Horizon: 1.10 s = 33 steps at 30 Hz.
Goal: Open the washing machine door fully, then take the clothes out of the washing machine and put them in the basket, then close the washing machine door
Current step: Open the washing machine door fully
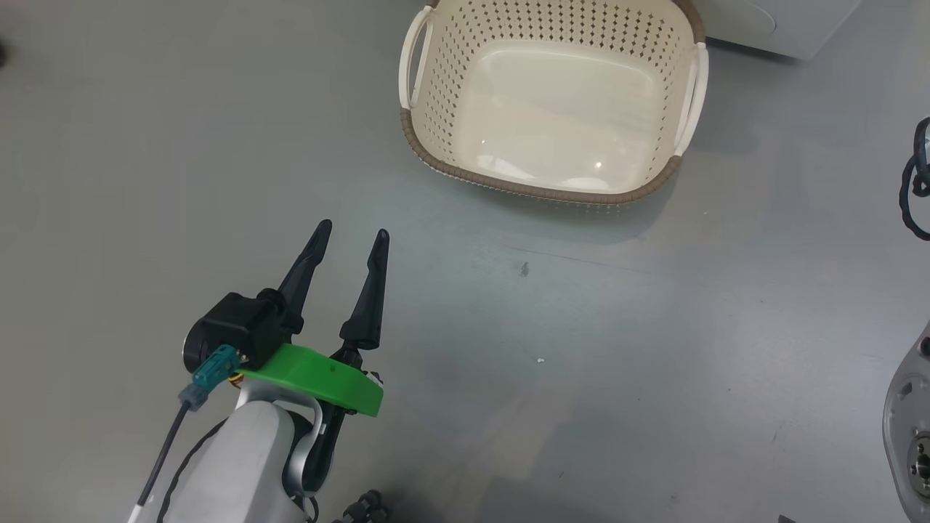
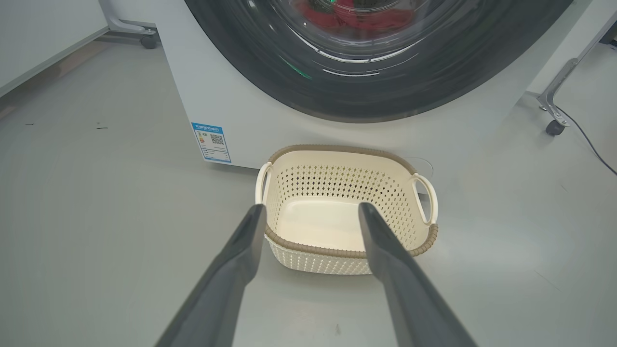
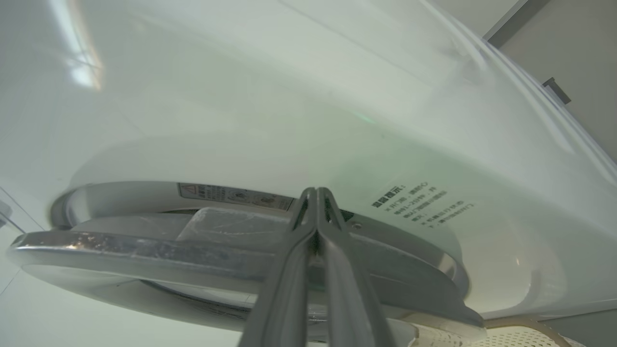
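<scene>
The cream basket (image 1: 538, 190) stands on the grey floor with nothing in it, right in front of the white washing machine (image 2: 250, 130). Through the glass of the round black washing machine door (image 2: 270, 62) I see the red clothes (image 2: 366, 17). My left gripper (image 1: 354, 229) hovers open over the floor short of the basket (image 2: 337, 154), holding nothing. My right gripper (image 3: 316, 191) is shut, its tips pressed together at the gap between the door's shiny rim (image 3: 144, 246) and the machine's white front (image 3: 241, 96). The door looks slightly ajar there.
A blue sticker (image 2: 211, 142) marks the machine's lower left front. Wheeled frame legs (image 2: 554, 111) stand to the right of the machine and a caster (image 2: 147, 41) to its left. A dark cable (image 1: 917, 181) hangs at the right edge. Bare floor lies around the basket.
</scene>
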Tool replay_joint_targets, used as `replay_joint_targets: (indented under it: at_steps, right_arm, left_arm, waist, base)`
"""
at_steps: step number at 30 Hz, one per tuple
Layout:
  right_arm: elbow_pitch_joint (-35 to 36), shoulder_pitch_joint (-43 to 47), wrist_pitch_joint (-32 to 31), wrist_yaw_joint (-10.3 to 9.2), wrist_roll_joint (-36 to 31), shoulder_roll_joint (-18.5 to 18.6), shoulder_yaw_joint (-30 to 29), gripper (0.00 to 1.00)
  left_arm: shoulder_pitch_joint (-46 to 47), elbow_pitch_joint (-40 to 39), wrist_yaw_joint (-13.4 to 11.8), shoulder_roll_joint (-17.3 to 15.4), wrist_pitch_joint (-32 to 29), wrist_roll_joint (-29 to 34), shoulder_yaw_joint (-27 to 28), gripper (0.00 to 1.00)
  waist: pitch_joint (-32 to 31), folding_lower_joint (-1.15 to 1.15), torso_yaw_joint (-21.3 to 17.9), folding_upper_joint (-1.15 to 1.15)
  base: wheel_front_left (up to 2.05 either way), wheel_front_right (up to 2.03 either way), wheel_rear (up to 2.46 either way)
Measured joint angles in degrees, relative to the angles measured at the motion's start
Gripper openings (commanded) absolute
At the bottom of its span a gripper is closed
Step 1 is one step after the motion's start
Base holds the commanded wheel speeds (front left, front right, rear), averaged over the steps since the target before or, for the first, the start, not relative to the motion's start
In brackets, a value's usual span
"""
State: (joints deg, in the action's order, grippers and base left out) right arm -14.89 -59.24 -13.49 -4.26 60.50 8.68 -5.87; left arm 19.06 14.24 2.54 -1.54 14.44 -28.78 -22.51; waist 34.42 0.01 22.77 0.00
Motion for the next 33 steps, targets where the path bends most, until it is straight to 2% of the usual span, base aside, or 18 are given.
replay_joint_targets:
  at_steps: [5,14,27,33]
  right_arm:
    - [-1.37,-1.57,-2.97,-0.09,2.37,-0.31,0.31,0.00]
    - [-2.82,-3.54,-6.84,-1.42,5.02,0.02,-0.42,0.00]
    - [-4.33,-6.22,-12.76,-2.04,12.09,-0.59,-2.70,0.00]
    - [-5.00,-6.37,-15.02,-2.41,13.28,-0.54,-3.11,0.00]
  left_arm:
    - [0.41,0.19,-0.43,0.04,0.00,-0.02,-0.12,1.00]
    - [0.43,0.76,-0.80,0.09,0.00,-0.93,-1.56,1.00]
    - [0.80,1.65,-1.24,0.12,0.00,-0.94,-1.74,1.00]
    - [0.97,1.78,-1.25,0.12,0.00,-0.94,-1.86,1.00]
  waist:
    - [0.58,0.00,0.85,0.00]
    - [0.95,0.00,1.50,0.00]
    - [0.80,-0.01,1.49,0.00]
    - [0.64,-0.01,1.21,0.00]
  base:
    - [0.00,0.00,0.00]
    - [0.00,0.00,0.00]
    - [0.00,0.00,0.00]
    - [0.00,0.00,0.00]
